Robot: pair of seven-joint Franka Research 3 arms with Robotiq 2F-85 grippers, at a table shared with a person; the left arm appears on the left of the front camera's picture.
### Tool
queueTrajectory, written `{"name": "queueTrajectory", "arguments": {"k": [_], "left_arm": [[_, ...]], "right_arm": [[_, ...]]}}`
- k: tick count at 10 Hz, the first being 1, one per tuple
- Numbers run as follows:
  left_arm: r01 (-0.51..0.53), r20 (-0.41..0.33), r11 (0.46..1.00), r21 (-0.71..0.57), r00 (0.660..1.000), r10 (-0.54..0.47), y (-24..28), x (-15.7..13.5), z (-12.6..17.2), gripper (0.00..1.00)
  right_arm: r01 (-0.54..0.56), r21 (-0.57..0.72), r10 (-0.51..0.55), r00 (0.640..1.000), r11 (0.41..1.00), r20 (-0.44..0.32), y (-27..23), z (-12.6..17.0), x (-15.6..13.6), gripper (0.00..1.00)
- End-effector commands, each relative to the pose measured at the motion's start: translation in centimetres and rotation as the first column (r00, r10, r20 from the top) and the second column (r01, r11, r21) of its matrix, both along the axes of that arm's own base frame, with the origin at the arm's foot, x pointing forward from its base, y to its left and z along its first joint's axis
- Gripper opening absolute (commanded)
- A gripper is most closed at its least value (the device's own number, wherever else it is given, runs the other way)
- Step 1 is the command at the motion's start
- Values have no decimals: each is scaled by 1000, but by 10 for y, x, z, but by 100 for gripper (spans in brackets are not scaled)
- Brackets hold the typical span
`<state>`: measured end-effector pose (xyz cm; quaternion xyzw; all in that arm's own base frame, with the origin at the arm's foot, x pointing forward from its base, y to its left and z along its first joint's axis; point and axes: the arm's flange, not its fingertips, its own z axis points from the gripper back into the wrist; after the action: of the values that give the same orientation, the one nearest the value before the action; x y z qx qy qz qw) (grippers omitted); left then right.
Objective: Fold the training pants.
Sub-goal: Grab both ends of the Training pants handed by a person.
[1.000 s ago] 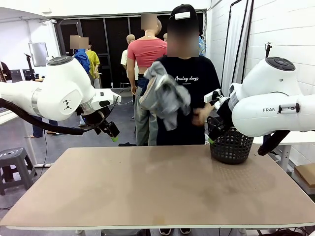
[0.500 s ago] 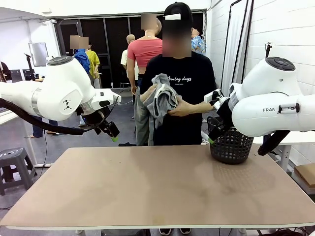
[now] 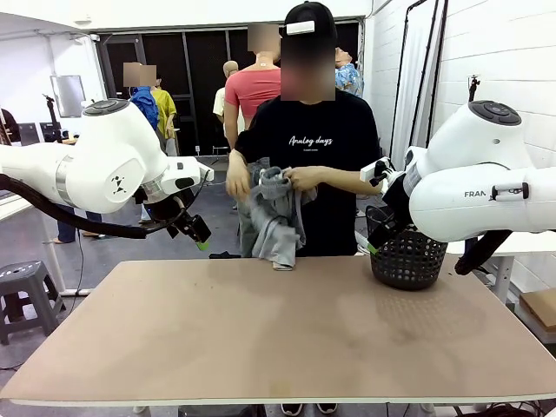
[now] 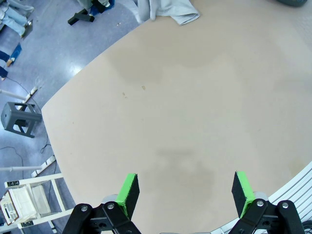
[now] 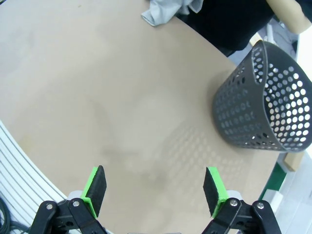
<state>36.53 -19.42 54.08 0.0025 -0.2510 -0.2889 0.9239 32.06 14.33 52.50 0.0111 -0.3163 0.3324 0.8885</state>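
The person at the far side holds the light grey training pants (image 3: 274,217) bunched in both hands, and the lower end hangs down to the table's far edge. A corner of the pants (image 4: 173,9) appears at the top of the left wrist view, and the pants (image 5: 165,9) also show at the top of the right wrist view. My left gripper (image 3: 198,234) hovers open above the far left of the table, its green pads (image 4: 127,192) wide apart with nothing between them. My right gripper (image 3: 372,239) hangs open beside the basket, and its pads (image 5: 95,187) are likewise spread and empty.
A dark perforated basket (image 3: 407,259) stands at the table's far right, and the same basket (image 5: 263,102) fills the right side of the right wrist view. The tan tabletop (image 3: 278,330) lies bare. A grey stool (image 3: 22,291) stands on the floor to the left.
The person has brought the pants down from chest height to just over the table's far edge. Both arms have stayed still.
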Motion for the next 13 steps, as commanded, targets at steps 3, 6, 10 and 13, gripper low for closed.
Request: {"name": "queueTrajectory", "arguments": {"k": [3, 6, 10, 13], "left_arm": [[7, 8, 1000, -3, 1000, -7, 1, -1, 0, 100], [7, 8, 1000, -3, 1000, -7, 1, -1, 0, 100], [7, 8, 1000, -3, 1000, -7, 1, -1, 0, 100], [7, 8, 1000, -3, 1000, -7, 1, -1, 0, 100]], "right_arm": [[-1, 4, 1, 1000, 1000, 8, 1, 0, 1, 100], [-1, 4, 1, 1000, 1000, 8, 1, 0, 1, 100], [-1, 4, 1, 1000, 1000, 8, 1, 0, 1, 100], [-1, 4, 1, 1000, 1000, 8, 1, 0, 1, 100]]}}
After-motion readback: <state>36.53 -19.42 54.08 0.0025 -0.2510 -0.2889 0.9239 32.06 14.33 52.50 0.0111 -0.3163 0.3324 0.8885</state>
